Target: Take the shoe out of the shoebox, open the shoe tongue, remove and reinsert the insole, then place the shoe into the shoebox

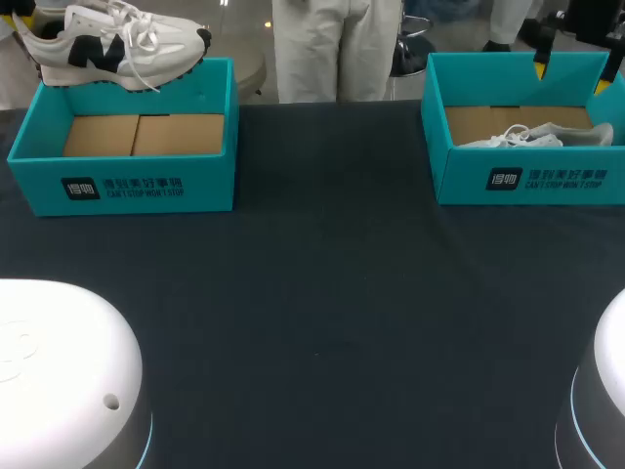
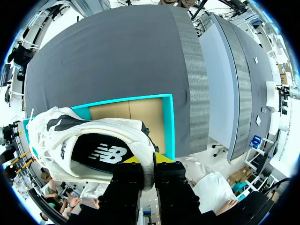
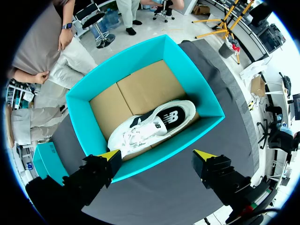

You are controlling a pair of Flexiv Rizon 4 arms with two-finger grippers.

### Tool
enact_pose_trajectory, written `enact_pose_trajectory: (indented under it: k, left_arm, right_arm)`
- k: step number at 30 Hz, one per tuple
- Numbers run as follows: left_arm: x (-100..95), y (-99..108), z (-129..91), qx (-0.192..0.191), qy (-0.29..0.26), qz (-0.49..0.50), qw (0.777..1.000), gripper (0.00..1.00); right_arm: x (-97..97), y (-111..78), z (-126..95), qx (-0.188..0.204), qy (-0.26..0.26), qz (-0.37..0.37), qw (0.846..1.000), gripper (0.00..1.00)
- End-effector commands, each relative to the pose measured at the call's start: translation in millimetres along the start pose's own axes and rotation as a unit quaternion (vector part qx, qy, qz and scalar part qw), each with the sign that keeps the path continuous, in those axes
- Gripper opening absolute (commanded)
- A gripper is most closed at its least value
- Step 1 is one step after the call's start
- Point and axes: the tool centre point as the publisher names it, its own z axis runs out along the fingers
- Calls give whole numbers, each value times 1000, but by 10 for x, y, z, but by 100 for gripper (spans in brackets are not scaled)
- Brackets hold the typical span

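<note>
A white shoe (image 1: 112,44) with a black logo hangs over the back rim of the left teal shoebox (image 1: 127,186), whose cardboard floor is bare. My left gripper (image 2: 149,163) is shut on this shoe's heel collar (image 2: 149,154), with the shoe's opening facing the left wrist view. A second white shoe (image 3: 152,124) sits upright inside the right teal shoebox (image 3: 84,112). My right gripper (image 3: 157,154) hovers open above that box's near wall, touching nothing. In the head view its yellow tips (image 1: 540,63) show over the right shoebox (image 1: 527,181).
A dark cloth covers the table (image 1: 322,293) between the two boxes. The white bases of my arms stand at the front left (image 1: 59,371) and the front right (image 1: 601,391).
</note>
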Motion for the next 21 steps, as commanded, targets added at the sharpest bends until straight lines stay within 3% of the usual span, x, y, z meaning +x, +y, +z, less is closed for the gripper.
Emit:
enact_pose_trajectory:
  k: [1,8,11,16,21]
  left_arm:
    - [2,-52,-5,-36,0,0,999,0]
    - [2,-52,-5,-36,0,0,999,0]
    - [-88,-120,-18,-32,10,-10,999,0]
    - [-371,-364,-98,-15,3,-20,1000,0]
    - [-782,-687,-217,-14,-2,-7,1000,0]
  right_arm:
    - [-6,-6,0,-1,1,0,1000,100]
    - [-6,-6,0,-1,1,0,1000,100]
    - [-6,-6,0,-1,1,0,1000,100]
    - [-6,-6,0,-1,1,0,1000,100]
    - [-6,-6,0,-1,1,0,1000,100]
